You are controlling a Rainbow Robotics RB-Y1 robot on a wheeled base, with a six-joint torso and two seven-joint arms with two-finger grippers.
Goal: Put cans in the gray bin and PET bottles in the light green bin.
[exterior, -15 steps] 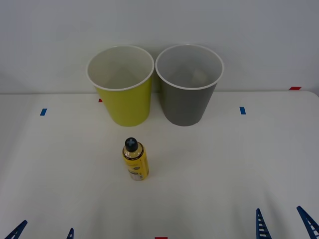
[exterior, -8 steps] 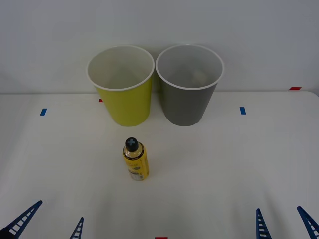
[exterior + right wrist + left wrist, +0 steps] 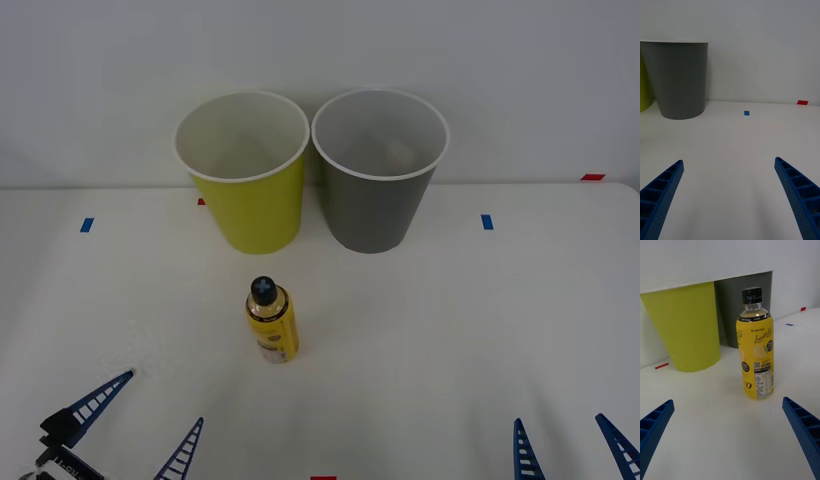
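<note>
White table [image 3: 480, 320], blue tape marks [image 3: 486, 222]

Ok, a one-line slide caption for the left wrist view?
Open left gripper faces upright yellow PET bottle, lime bin and gray bin behind.

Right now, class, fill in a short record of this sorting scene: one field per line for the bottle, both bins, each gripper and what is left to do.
bottle: PET bottle, yellow label, black cap, upright on the table, in front of the bins
light green bin: light green bin, at the back, on the robot's left of the gray one
gray bin: gray bin, beside it, upright
left gripper: left gripper, open, low near the front edge, facing the bottle, not touching it
right gripper: right gripper, open, at the front edge, apart from everything
left to do: bottle not yet in the light green bin
</note>
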